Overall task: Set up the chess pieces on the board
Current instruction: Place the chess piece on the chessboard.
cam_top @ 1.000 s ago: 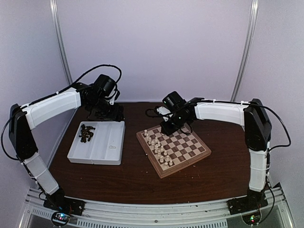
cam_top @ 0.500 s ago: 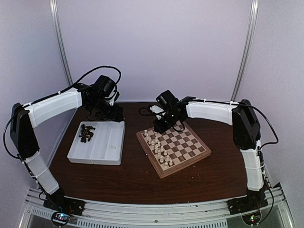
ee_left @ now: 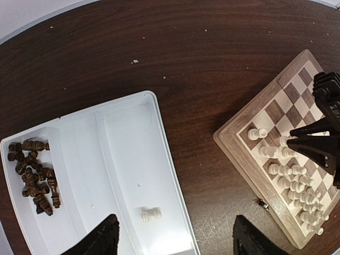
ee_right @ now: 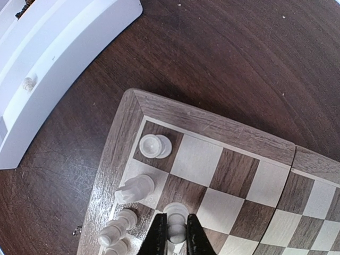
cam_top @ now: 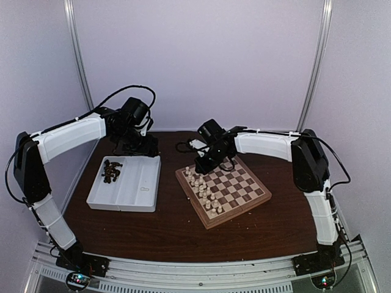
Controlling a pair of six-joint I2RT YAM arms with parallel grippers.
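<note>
Right gripper (ee_right: 176, 223) is pinched shut on a cream-white piece (ee_right: 176, 211), just inside the far-left corner of the board (ee_right: 212, 127). Whether that piece touches the square beneath it cannot be told. Compared with a second ago, the right arm has swung left, carrying the gripper from the board's far middle to this corner. The left arm has not moved. The left gripper (ee_left: 178, 239) hangs wide open and holding nothing above the white tray (ee_left: 159, 133).

Other cream-white pieces (cam_top: 201, 189) stand in two rows along the board's left side. The dark brown pieces (ee_left: 33, 172) lie heaped in the tray's left compartment. A single cream-white piece (ee_left: 151, 214) lies on its side in the right compartment.

Board and tray sit apart on a dark brown wooden tabletop (cam_top: 177, 232), enclosed by pale lilac walls with metal poles in the corners.

From above, the right gripper hides the held piece, and the kinds of pieces are too small to make out. Only the tips of the left gripper's fingers show in its wrist view.
</note>
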